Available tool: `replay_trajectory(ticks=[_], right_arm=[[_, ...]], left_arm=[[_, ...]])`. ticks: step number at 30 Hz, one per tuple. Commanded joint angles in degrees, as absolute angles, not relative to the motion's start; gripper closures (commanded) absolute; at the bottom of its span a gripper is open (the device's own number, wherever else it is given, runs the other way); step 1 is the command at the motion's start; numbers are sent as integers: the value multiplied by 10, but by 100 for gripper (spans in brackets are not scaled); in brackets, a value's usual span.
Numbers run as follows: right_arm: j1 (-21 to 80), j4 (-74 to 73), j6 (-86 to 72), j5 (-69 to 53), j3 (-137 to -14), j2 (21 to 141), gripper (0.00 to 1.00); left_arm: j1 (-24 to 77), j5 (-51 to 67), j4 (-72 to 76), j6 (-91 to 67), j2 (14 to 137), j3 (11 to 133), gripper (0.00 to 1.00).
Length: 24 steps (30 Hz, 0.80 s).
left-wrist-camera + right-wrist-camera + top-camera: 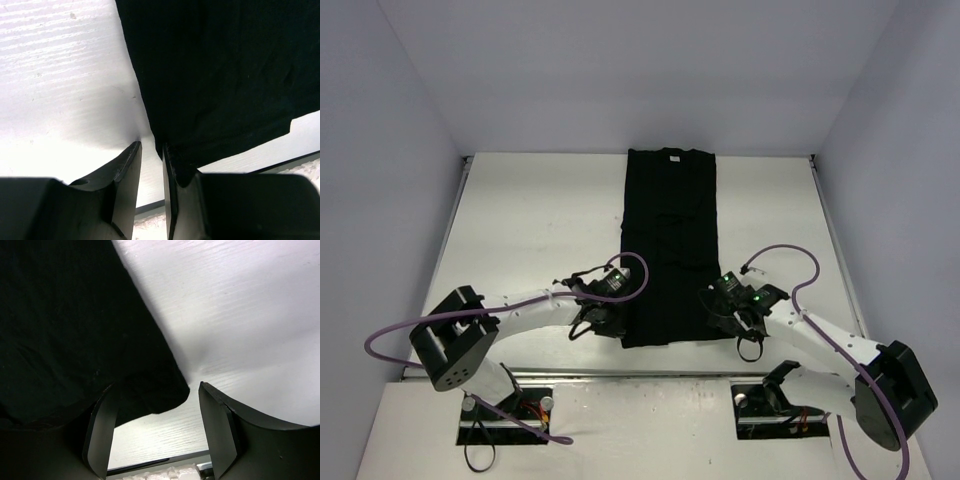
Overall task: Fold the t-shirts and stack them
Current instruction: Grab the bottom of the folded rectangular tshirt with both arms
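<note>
The black t-shirt (669, 245) lies flat on the white table as a long narrow strip, collar end far, hem end near. No blue print shows. My left gripper (609, 322) is at the strip's near left corner. In the left wrist view the gripper (151, 146) has only a narrow gap between its fingers, with bare table showing through it. The shirt (220, 75) lies over the outer side of the right finger. My right gripper (724, 313) is at the near right corner. In the right wrist view the gripper (155, 387) is wide open, and the shirt's corner (150, 385) lies between the jaws, over the left finger.
The white table (530, 230) is boxed in by pale walls at the left, back and right. Its near edge, with a dark slot (135, 465), runs just in front of both grippers. Purple cables (790, 255) loop off both arms.
</note>
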<state>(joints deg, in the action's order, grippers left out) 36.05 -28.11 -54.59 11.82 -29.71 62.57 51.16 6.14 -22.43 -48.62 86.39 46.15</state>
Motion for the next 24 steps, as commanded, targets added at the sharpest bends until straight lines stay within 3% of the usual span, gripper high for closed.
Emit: replay_trajectory(ticks=[1,6,13,24], right_arm=[[362,-312,-570,159,-322,626,37],[360,-310,-571,159,-325,661,35],[362,-289,-578,133,-307,661,42],[366,-267,-591,105,-280,655,71]], left_arm=[[509,49,-276,-489,848,448,75],[512,56,-277,-498,850,448,68],[512,62,-276,-507,841,452,61],[513,70,-277,-522,819,463,56]])
